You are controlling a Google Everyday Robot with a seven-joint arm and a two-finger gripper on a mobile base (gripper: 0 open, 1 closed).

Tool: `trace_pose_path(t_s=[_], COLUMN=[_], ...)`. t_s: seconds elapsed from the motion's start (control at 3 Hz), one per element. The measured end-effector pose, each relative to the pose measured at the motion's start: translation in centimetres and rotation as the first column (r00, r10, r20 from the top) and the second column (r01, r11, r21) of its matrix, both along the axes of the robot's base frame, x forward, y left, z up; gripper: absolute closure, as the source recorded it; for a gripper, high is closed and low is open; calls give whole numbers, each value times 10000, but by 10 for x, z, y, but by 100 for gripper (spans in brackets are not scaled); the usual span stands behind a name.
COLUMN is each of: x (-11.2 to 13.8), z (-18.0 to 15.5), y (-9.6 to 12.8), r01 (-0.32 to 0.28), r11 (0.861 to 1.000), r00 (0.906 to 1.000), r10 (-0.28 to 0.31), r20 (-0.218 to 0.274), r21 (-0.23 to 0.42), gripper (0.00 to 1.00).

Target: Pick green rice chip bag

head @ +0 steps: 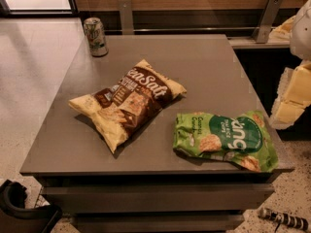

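The green rice chip bag (226, 139) lies flat at the front right corner of the grey table (194, 67), its dark green round logo facing up and its right end reaching the table's edge. My gripper (290, 103) shows as pale cream and white parts at the right edge of the view. It hangs beyond the table's right side, above and to the right of the green bag, and does not touch it.
A brown-and-cream chip bag lettered "Salt" (127, 102) lies at the table's middle left. A green-and-silver can (95, 36) stands at the back left corner. A dark object (22, 210) sits low at the front left, and a striped object (284, 220) lies on the floor at the front right.
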State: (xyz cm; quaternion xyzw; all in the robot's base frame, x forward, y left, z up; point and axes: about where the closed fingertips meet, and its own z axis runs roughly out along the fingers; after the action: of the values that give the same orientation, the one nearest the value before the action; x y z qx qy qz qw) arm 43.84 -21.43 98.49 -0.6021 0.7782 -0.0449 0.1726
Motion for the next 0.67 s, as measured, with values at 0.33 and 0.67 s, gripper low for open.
trace_pose_path(t_s=[0.33,0.67], x=[0,7], z=[0,-30], y=[0,11], r01=[0,-340], r11=[10000,9916], r00=[10000,9992], r10=[0,363], r20=[2,-157], r21=[0,1246], gripper=[0,0])
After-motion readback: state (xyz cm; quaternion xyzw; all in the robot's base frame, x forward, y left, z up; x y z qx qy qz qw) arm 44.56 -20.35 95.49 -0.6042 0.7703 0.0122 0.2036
